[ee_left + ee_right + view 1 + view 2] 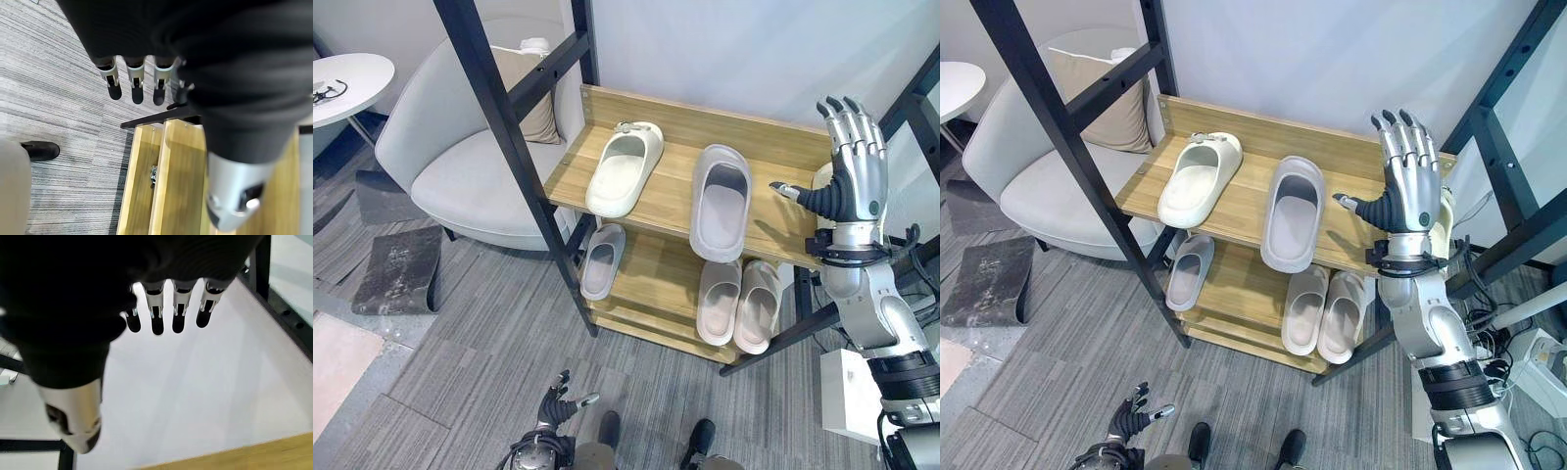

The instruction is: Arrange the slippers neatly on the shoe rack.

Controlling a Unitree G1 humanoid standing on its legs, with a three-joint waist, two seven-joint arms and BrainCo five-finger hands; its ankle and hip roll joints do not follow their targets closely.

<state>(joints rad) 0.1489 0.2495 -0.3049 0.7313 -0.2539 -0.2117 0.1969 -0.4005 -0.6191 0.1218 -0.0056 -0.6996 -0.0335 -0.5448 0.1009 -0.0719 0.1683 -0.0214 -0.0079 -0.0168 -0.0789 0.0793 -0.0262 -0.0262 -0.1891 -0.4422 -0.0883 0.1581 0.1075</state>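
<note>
left eye view: slippers sit on the shoe rack (773, 147), both robot hands empty.
nearest, the left robot hand (555, 403) hangs low over the carpet, fingers relaxed. lower shelf: three grey slippers (603, 259). top shelf: cream slipper (625, 168) beside grey slipper (721, 201). right robot hand (850, 166) raised, fingers straight, grasping nothing.

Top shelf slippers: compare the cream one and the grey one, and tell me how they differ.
The cream slipper is off-white and carries a small charm on its strap; the grey slipper is pale grey and plain. The cream slipper lies slanted, its toe angled toward the grey slipper, which lies nearly straight, front to back. The cream slipper sits at the shelf's left end, the grey slipper near the middle. Both are closed-toed slides lying sole down on the top shelf, apart from each other.
</note>
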